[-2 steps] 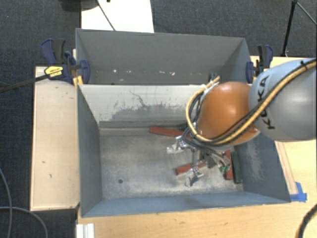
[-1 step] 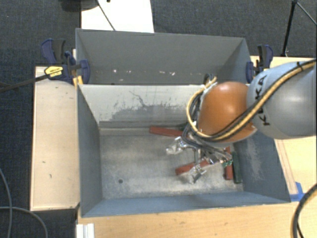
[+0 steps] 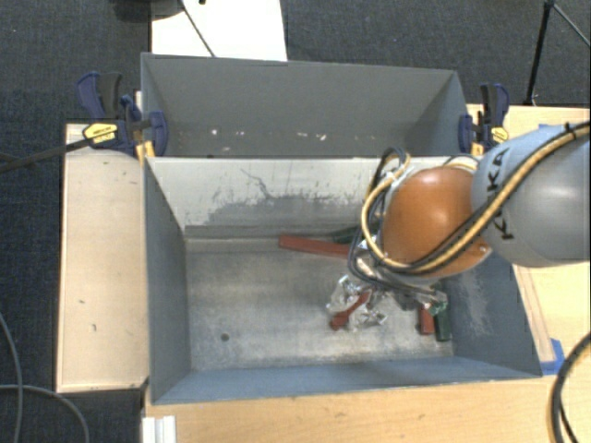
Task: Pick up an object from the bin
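Orange cover (image 3: 432, 218) tops gripper (image 3: 371, 295); grip can't tell. Red piece (image 3: 343, 318) at its 7 o'clock, axis 1–7; red bar (image 3: 309, 244) at 10.

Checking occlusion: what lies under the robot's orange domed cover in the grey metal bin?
Poking out below the orange cover: a silvery-and-red heap and a red-and-green piece; a long reddish-brown stick runs up to its left edge. Whatever lies directly beneath is covered.

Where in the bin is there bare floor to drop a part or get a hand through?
Free: the left half of the bin floor, from the left wall to the long red-brown piece and the small red-and-clear heap. Crowded: right side, where the gripper hangs over that heap, a red-and-green piece beside it.
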### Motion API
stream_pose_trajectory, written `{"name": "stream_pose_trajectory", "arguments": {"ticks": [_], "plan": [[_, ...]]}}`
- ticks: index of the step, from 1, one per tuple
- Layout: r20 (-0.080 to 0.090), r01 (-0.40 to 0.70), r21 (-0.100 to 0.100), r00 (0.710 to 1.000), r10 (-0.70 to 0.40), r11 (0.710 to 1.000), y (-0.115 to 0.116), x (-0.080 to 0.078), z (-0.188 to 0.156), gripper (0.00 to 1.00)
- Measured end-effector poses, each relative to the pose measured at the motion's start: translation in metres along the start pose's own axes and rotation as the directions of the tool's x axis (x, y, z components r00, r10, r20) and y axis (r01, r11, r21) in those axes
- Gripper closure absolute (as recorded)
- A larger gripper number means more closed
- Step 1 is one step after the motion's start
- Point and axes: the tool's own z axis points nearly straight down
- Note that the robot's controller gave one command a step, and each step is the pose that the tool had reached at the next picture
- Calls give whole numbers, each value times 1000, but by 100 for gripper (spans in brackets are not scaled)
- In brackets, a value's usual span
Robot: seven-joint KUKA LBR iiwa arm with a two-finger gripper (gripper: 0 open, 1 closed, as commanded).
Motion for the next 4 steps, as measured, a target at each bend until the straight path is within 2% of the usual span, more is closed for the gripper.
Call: {"name": "stream_pose_trajectory", "arguments": {"ticks": [1,2,3,4], "plan": [[0,0,0,1000,0,1000,0,0,0,100],[-16,316,-14,948,-317,949,-30,-37,-79,100],[-17,314,-15,949,-315,949,-30,-37,-79,100],[-16,322,-14,947,-322,947,-31,-20,-157,100]]}}
